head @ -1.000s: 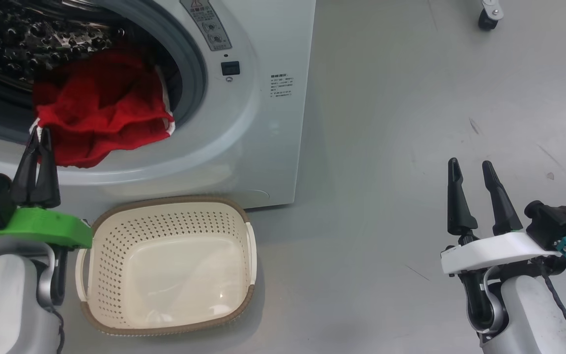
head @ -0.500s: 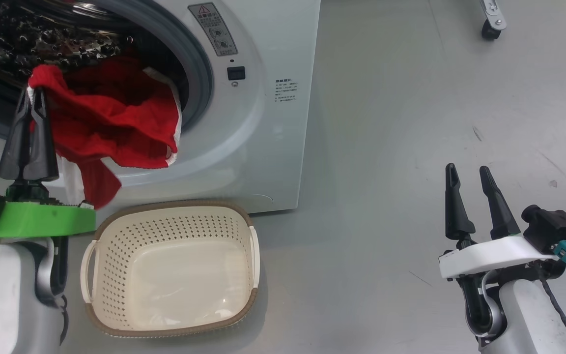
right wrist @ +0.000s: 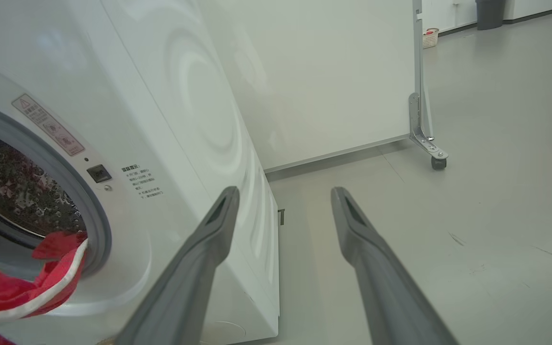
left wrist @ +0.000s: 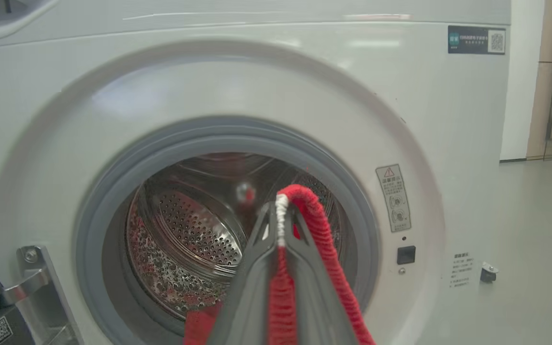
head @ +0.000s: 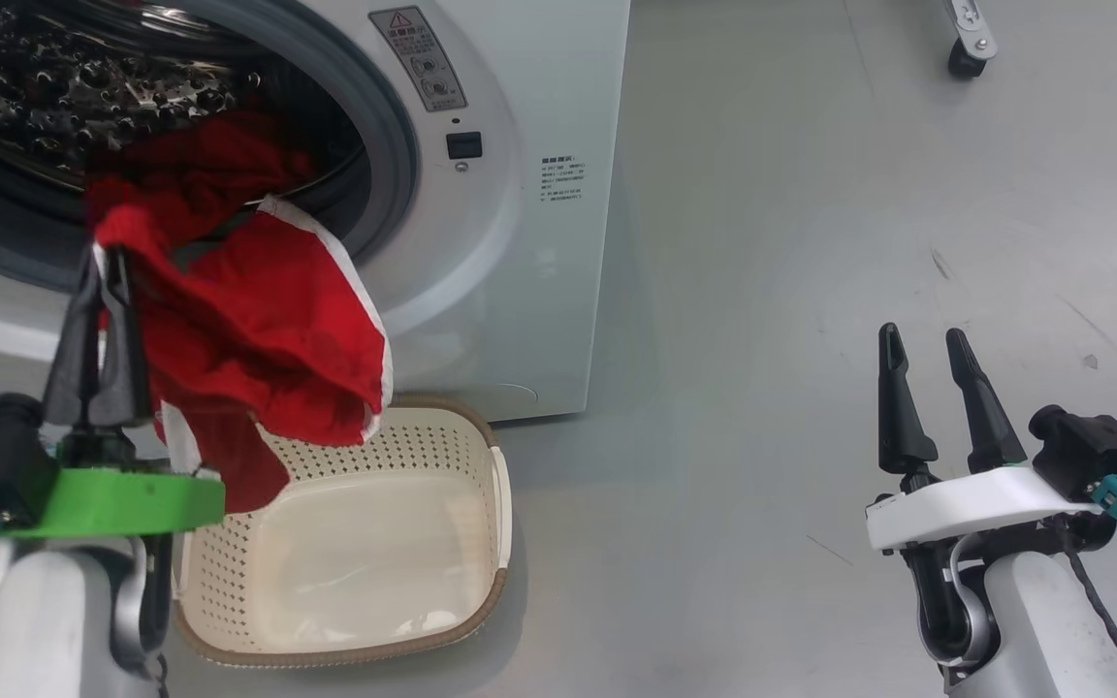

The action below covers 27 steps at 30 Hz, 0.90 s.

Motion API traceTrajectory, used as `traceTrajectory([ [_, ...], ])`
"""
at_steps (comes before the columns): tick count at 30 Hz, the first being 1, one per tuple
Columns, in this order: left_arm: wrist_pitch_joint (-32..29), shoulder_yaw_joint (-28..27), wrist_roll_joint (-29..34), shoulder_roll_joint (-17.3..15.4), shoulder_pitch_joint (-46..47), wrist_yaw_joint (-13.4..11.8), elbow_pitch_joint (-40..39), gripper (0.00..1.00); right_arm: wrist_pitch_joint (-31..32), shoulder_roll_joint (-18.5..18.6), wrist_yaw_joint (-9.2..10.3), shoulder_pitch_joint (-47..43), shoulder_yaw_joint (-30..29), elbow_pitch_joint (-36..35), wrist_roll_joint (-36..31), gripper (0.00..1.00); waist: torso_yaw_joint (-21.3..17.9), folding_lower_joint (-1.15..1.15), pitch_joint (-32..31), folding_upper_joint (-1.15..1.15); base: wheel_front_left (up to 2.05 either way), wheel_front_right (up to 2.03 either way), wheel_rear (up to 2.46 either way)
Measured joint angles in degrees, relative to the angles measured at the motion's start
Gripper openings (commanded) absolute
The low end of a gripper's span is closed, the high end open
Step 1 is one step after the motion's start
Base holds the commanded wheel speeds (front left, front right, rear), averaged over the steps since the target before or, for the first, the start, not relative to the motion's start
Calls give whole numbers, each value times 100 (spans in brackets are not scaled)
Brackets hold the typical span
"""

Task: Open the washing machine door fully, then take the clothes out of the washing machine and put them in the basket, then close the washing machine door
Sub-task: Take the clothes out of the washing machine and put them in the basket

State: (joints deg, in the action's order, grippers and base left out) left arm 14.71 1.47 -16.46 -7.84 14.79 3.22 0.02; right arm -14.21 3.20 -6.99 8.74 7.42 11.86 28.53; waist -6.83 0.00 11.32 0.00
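The left gripper (head: 103,260) is closed tightly on the clothes (head: 268,330). In the head view its two dark fingers stand together in front of the lower rim of the round opening, and the red fabric with white trim hangs from their tips. The fabric falls down over the far left corner of the basket (head: 498,543); if it touches the basket, I cannot tell. More red fabric lies behind it, at the mouth of the steel drum (head: 25,87).

The left wrist view looks straight at the front of the washing machine (left wrist: 400,96). There a thin fold of red and white cloth is pinched between the finger pads, and a blue label (left wrist: 476,39) sits at the upper right corner of the front. A metal hinge (left wrist: 31,282) shows at the lower left of the grey gasket.

The basket stands on the floor (head: 811,242), just beside the foot of the machine, under the opening.

The right gripper (head: 922,333) hangs over the bare floor, well apart from the machine, with its fingers spread and nothing between them. The right wrist view looks along the machine's side to a white panel with a small caster wheel (right wrist: 438,162).
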Motion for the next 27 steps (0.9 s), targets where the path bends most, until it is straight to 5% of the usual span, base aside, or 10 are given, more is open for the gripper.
traceTrajectory([
  [11,-620,447,0,80,-742,11,990,0,1,-1,0,-1,119,-38,0,100,-75,0,177,0,0,0,0],
  [27,-1183,423,-43,73,-448,9,2278,0,0,-8,0,182,280,-155,8,100,-456,0,826,0,0,0,0],
])
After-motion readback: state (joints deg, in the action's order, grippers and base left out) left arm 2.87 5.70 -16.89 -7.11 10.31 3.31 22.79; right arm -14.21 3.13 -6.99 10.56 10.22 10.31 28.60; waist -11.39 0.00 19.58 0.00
